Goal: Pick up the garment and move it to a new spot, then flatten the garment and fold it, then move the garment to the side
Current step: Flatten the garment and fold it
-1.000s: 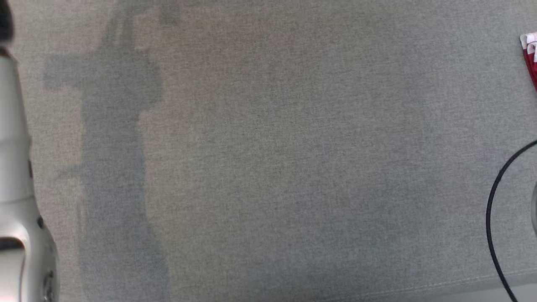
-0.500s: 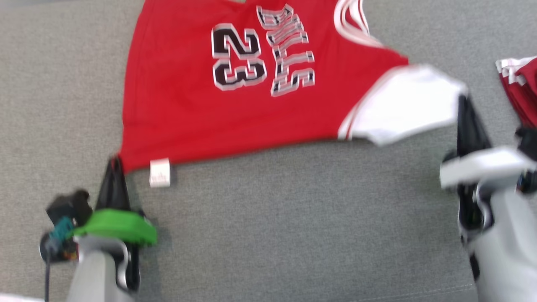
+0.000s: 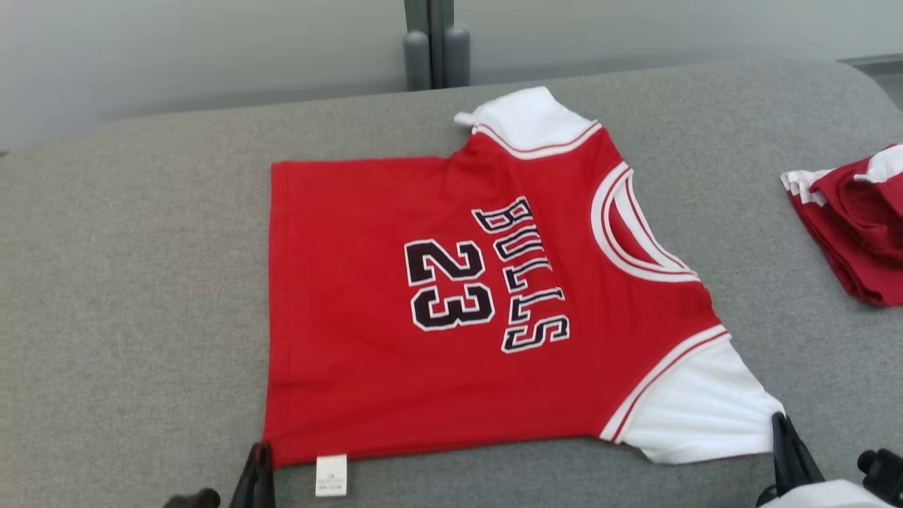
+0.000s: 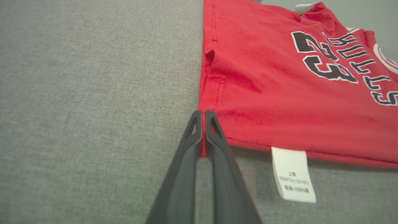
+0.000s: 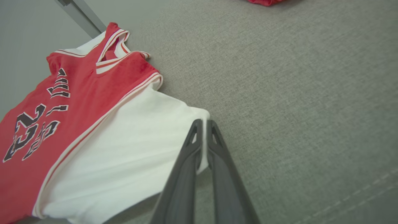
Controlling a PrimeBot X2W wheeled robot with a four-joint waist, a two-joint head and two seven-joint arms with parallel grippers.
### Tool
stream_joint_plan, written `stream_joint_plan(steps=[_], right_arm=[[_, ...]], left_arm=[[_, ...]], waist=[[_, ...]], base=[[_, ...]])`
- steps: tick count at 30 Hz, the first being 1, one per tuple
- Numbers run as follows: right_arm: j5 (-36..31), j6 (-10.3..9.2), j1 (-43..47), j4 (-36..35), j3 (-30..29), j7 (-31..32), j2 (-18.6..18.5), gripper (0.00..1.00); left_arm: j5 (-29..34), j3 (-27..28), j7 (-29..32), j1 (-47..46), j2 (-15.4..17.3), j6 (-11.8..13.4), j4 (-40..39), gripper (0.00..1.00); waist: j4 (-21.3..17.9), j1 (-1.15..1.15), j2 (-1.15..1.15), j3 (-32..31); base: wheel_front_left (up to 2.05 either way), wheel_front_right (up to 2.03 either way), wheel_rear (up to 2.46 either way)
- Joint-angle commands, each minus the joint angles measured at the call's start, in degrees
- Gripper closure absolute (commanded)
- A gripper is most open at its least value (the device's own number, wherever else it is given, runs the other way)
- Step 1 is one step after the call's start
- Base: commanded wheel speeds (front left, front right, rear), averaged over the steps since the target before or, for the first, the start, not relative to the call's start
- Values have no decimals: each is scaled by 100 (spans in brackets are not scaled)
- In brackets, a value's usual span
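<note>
Red jersey with white sleeves (image 3: 353, 367) lying flat on grey fabric surface (image 3: 141, 282). Left gripper (image 4: 202, 115) pinching its near hem corner. Right gripper (image 5: 203, 125) closing on the near white sleeve's edge, apparently gripping cloth.

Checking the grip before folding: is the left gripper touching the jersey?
Touching. The left wrist view shows the left gripper shut on the hem corner of the jersey.

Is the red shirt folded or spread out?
Spread out. The shirt lies flat, number and both sleeves showing. The left gripper pinches a hem corner, the right gripper a sleeve.
</note>
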Motion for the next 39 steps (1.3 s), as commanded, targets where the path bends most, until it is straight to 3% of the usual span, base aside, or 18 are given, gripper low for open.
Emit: stream_joint_plan(steps=[1, 8, 16, 29, 38, 39], right_arm=[[7, -25, 172, -31, -17, -28, -48, 100], [52, -25, 413, -394, -82, -28, -41, 100], [112, -19, -552, -823, 245, -28, -63, 100], [-426, -18, -2633, 148, 511, -28, -237, 100], [-810, -18, -3122, 383, 437, -28, -192, 100], [-881, -18, -3136, 342, 412, -28, -195, 53]], left_arm=[[-5, 8, -19, 206, 62, 66, -48, 100], [5, -99, -19, 632, 61, 147, -642, 100], [-96, -55, -19, -265, 56, 164, -1079, 100], [12, -257, -17, -1899, 52, 121, -252, 100], [-65, -116, -17, -2285, 53, 63, -52, 100], [-147, -110, -17, -2291, 52, 44, 16, 0]], waist=[[13, 0, 0, -383], [61, 0, 0, -448], [97, 0, 0, 21], [161, 0, 0, 918], [187, 0, 0, 1151], [190, 0, 0, 1164]], base=[[0, 0, 0], [0, 0, 0], [0, 0, 0], [0, 0, 0], [0, 0, 0], [0, 0, 0]])
